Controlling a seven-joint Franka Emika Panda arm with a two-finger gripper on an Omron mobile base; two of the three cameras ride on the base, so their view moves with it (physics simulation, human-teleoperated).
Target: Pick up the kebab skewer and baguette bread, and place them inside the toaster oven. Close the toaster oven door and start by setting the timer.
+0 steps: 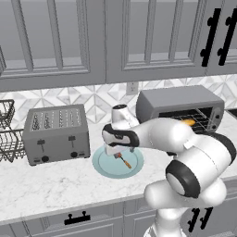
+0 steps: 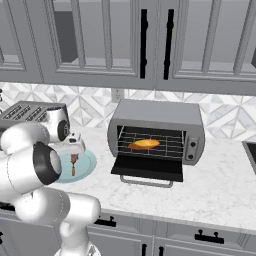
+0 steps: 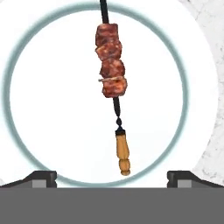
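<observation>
End effector (image 3: 112,178) hangs wide open and empty right over the plate (image 3: 26,131). Toaster oven (image 2: 156,131) beside the plate has its door (image 2: 148,166) down, bread (image 2: 144,144) on its rack. Skewer (image 3: 113,87) lies on the plate.

No readable text, label, brand, number or sign anywhere. Checked on the toaster oven (image 2: 156,131) — plain grey casing, with knobs on its right panel too small to show any marking. Same on the four-slot toaster (image 1: 56,134): bare metal front with levers and dark knobs, no lettering to make out. Nothing printed on the plate (image 3: 26,131) — only a plain blue-grey ring near its rim. Nothing on the cabinet doors (image 2: 107,40) or the patterned backsplash (image 1: 97,99), and nothing legible on the wall outlet (image 1: 133,88) either.
</observation>
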